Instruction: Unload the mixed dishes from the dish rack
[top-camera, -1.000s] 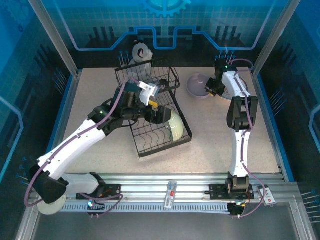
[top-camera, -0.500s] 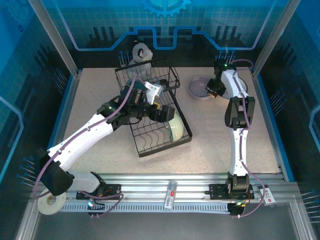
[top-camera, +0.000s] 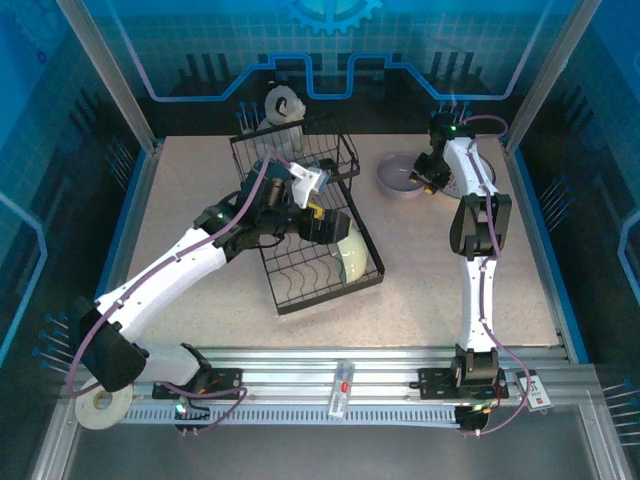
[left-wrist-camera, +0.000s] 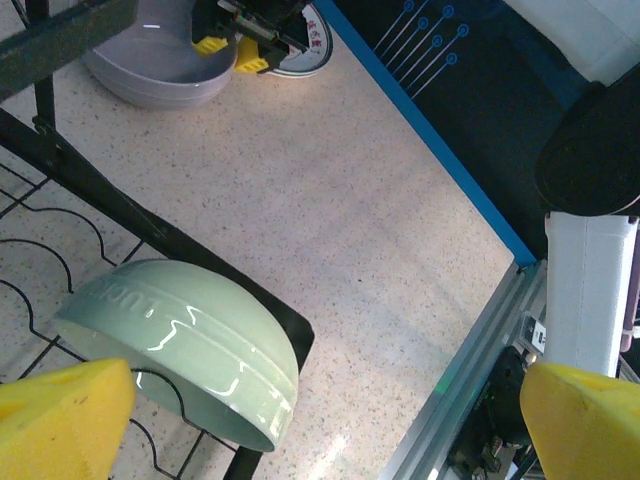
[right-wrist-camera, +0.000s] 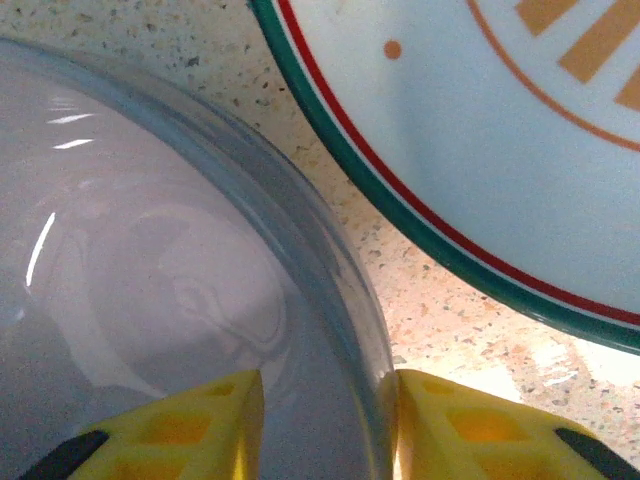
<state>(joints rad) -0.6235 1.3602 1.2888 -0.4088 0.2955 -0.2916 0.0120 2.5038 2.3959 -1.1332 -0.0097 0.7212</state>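
The black wire dish rack (top-camera: 300, 275) stands mid-table with a pale green bowl (top-camera: 352, 255) leaning on its edge in the lower tray. My left gripper (top-camera: 325, 225) hovers wide open just above that bowl (left-wrist-camera: 190, 340), its yellow fingertips far apart (left-wrist-camera: 325, 415) and touching nothing. A lavender bowl (top-camera: 398, 175) rests on the table at the back right. My right gripper (right-wrist-camera: 330, 420) straddles its rim (right-wrist-camera: 150, 250), the inner finger (right-wrist-camera: 200, 420) standing off the wall. Beside it lies a white plate with an orange pattern (right-wrist-camera: 480, 130).
A grey-and-white dog figurine (top-camera: 283, 103) sits behind the rack's raised basket (top-camera: 295, 155). Blue side walls and the front aluminium rail (top-camera: 340, 365) bound the table. Speckled tabletop lies bare to the right of the rack (left-wrist-camera: 350, 200).
My left arm has stayed over the green bowl. The right gripper's jaws have parted on the lavender bowl's rim, and the bowl now sits flat.
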